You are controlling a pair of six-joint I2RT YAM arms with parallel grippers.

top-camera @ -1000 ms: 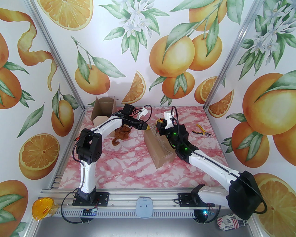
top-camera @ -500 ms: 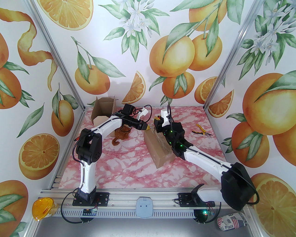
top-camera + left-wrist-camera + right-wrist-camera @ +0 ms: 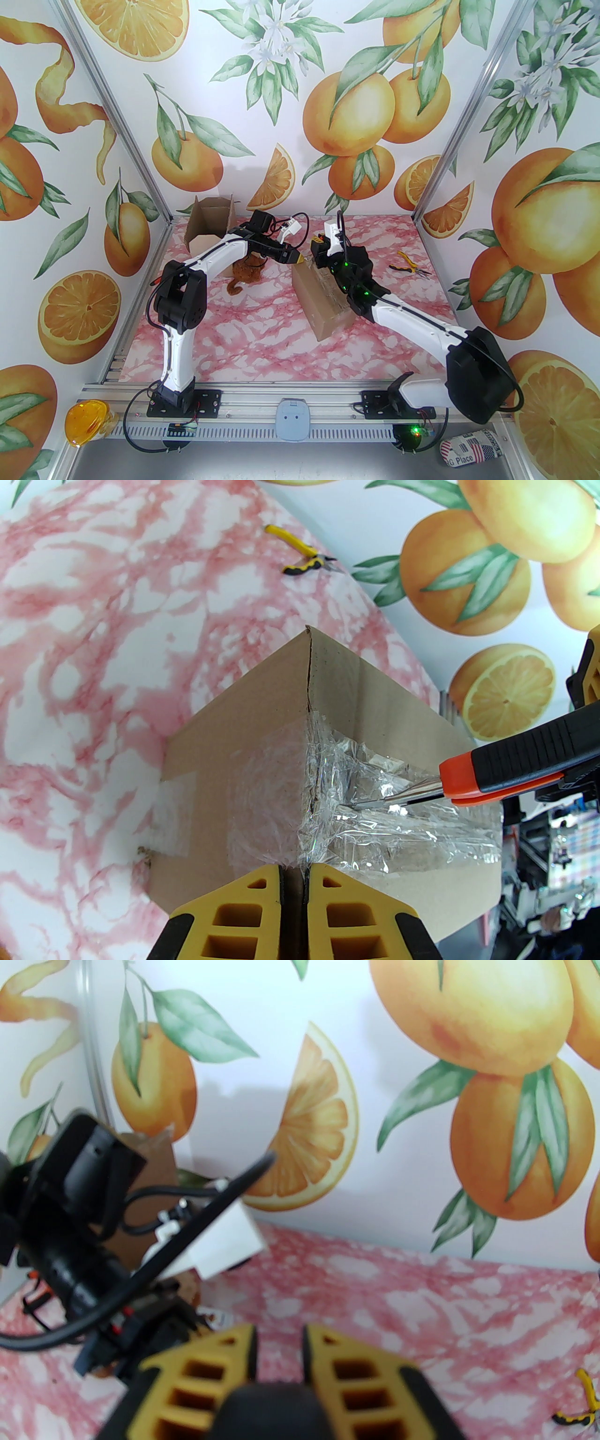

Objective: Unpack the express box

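Observation:
The express box [image 3: 323, 295], brown cardboard sealed with crinkled clear tape [image 3: 375, 798], lies on the pink marbled table. My left gripper [image 3: 300, 258] is shut, its yellow fingertips [image 3: 328, 878] pressed against the box's taped far corner [image 3: 262, 742]. My right gripper [image 3: 320, 244] hovers over the same end, shut on a utility knife [image 3: 515, 756] with a black handle and orange nose. The knife's blade tip lies in the tape along the box's top seam. In the right wrist view the black handle sits between the yellow fingers [image 3: 356, 1363].
An open cardboard box [image 3: 208, 225] stands at the back left, a brown plush toy [image 3: 243, 274] in front of it under my left arm. Yellow-handled pliers [image 3: 408, 265] lie at the back right. An orange item [image 3: 86, 419] rests off the table's near left corner.
My right arm has swung left and slightly farther back, carrying the knife toward the box's far end. The left arm and the box have stayed put.

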